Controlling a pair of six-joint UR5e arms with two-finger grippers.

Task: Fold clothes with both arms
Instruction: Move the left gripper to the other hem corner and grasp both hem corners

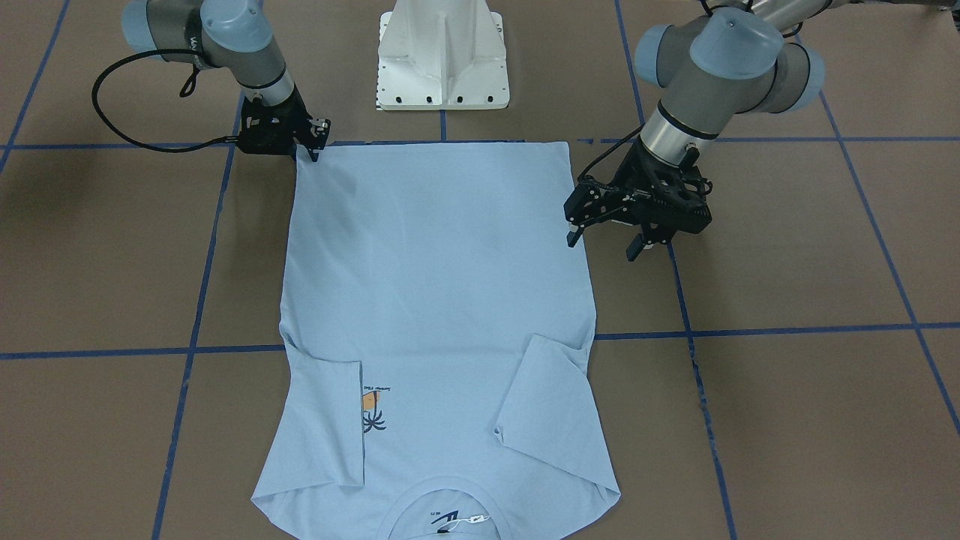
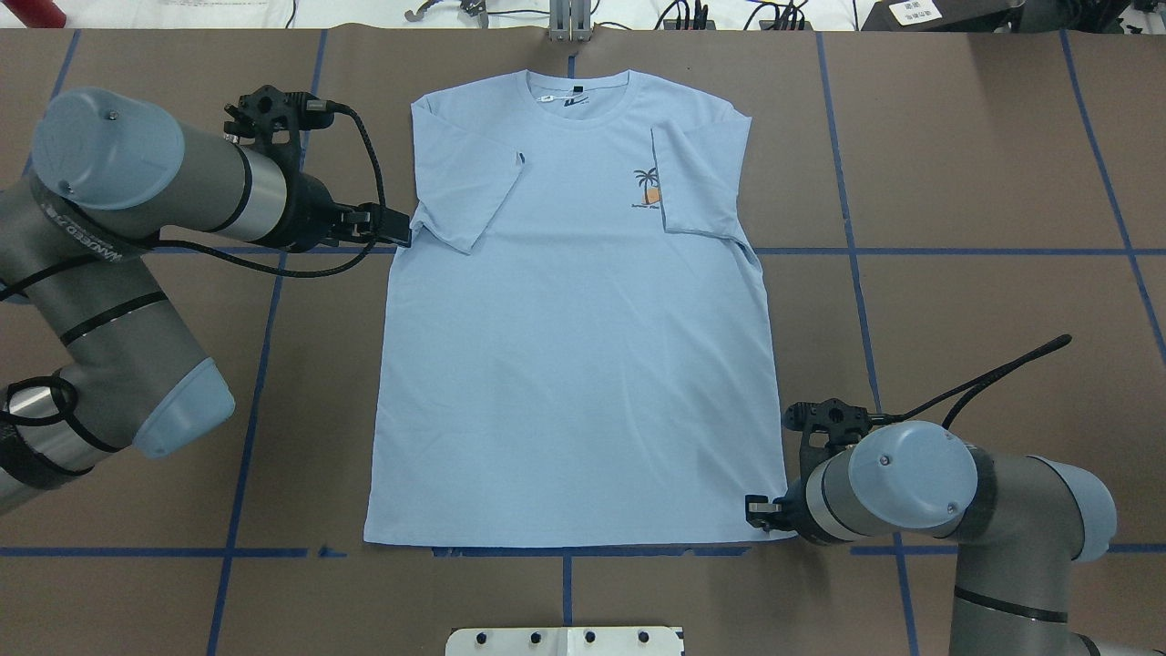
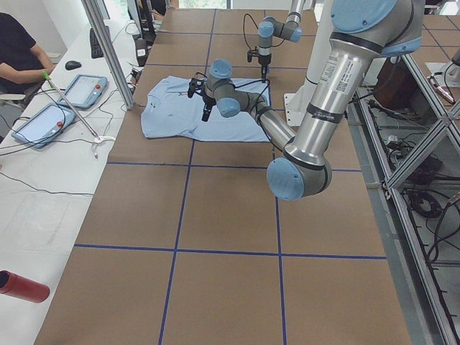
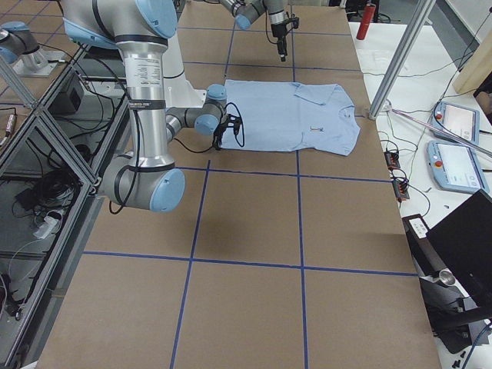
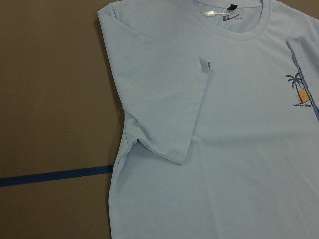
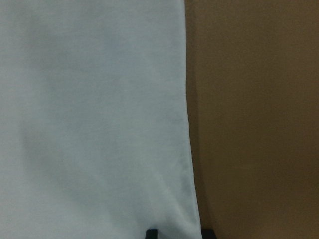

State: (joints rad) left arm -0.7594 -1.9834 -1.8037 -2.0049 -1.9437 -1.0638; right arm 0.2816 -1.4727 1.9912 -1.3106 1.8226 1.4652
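T-shirt (image 2: 574, 346) flat, sleeves folded in; left end effector (image 1: 604, 246) wide, right end effector (image 6: 178, 233) parted.

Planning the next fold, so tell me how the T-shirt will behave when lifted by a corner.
The T-shirt will probably droop limp: it lies flat, with soft creases. Likely light, being thin cloth. Its folded-in sleeve may flop open when lifted.

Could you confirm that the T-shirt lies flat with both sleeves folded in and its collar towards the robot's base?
Not quite: the T-shirt lies flat with both sleeves folded in, but its collar points away from the base, with the hem nearest it. The overhead view shows this.
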